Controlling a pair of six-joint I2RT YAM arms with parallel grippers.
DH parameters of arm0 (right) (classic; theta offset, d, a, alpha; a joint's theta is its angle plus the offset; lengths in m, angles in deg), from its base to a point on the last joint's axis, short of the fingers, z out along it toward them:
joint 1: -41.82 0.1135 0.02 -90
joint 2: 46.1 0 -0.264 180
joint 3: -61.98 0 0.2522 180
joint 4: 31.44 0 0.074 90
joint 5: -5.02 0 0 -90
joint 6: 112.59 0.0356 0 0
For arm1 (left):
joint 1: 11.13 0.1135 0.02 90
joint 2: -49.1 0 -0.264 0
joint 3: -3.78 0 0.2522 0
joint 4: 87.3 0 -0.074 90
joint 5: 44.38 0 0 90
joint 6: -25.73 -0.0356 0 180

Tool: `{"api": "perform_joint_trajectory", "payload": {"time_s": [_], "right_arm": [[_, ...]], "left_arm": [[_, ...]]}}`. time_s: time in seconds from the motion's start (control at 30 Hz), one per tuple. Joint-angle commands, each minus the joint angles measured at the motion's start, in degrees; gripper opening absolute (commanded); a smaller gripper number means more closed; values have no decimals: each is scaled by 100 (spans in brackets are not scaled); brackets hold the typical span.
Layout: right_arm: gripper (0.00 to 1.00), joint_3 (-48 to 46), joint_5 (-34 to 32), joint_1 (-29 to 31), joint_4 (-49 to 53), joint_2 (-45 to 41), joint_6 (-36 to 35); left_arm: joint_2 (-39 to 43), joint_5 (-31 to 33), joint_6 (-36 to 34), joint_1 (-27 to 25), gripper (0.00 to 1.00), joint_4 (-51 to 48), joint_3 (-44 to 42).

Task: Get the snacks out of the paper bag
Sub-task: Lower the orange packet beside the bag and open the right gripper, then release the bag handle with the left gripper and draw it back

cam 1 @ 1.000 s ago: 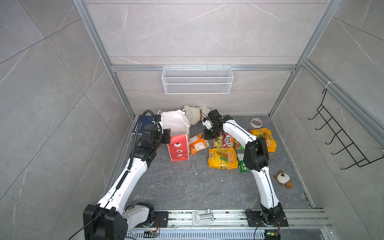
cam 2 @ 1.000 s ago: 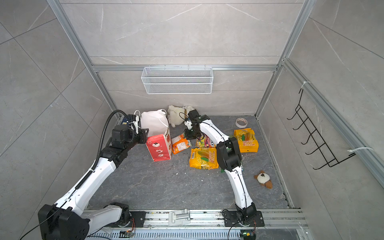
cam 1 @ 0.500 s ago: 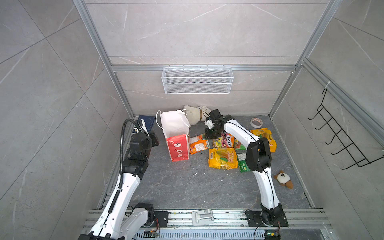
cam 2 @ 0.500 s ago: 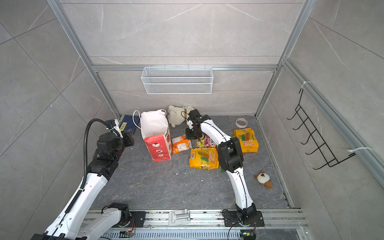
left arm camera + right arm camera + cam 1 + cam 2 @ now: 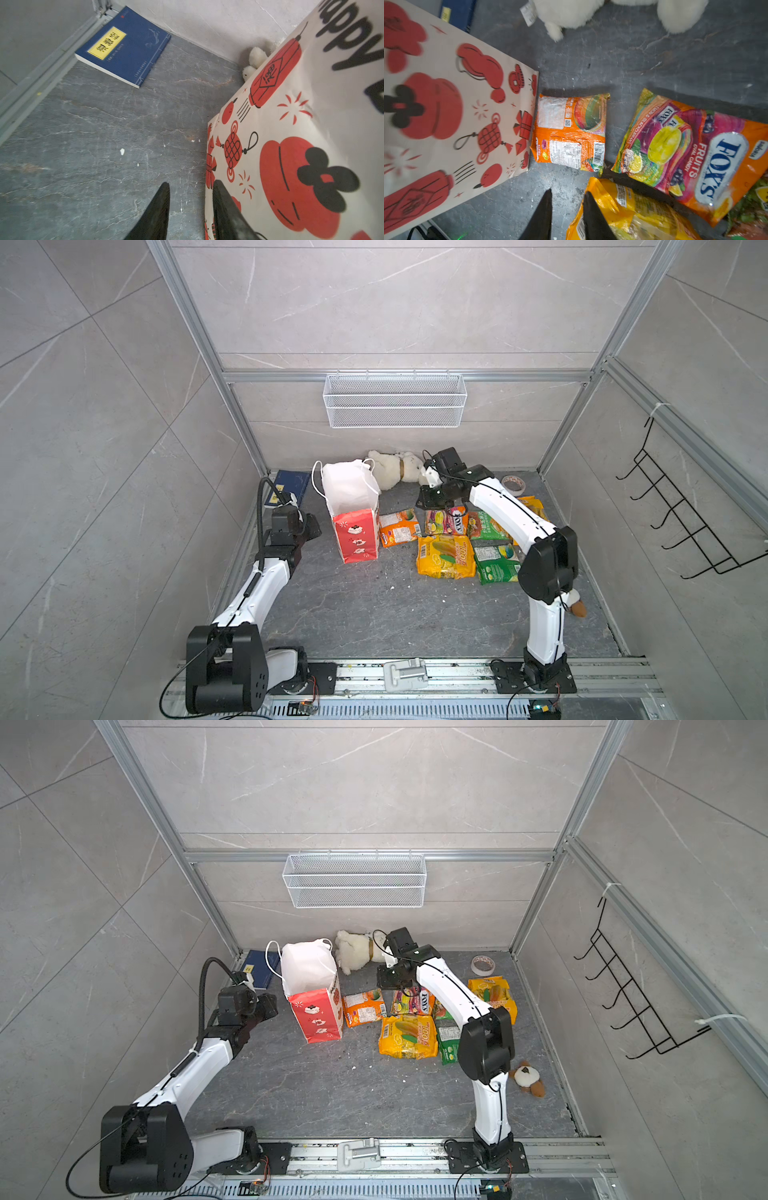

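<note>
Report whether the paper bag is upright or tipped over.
Upright: the paper bag stands on its base, its open mouth facing up in both top views.

Front of grey stone worktop [image 5: 374, 614] bare, room to pass. Tall white-red paper gift bag [image 5: 353, 506] upright ctr-left; flat foil snack packets [image 5: 446, 560] crowd right, one touching bag; blue book [image 5: 293, 483] & white plush toy [image 5: 395, 472] at back wall

Blue book [image 5: 122, 47], white plush toy [image 5: 394, 471], tape roll [image 5: 513, 484], small plush [image 5: 527, 1078], perhaps a dog
</note>
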Motion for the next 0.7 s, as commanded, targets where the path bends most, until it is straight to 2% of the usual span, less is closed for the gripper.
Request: {"api": "perform_joint_trajectory", "payload": {"time_s": [0.0,0.23,0.67], "right_arm": [[30,-634,53,7,-684,-661,150],[30,-1589,-236,-45,-1280,-1497,156],[30,-2168,-331,-64,-1580,-1972,100]], "left_arm": [[-279,-487,-130,31,38,577,181],[-1038,-823,-264,27,37,807,330],[-2089,-910,-411,31,37,1050,741]]}}
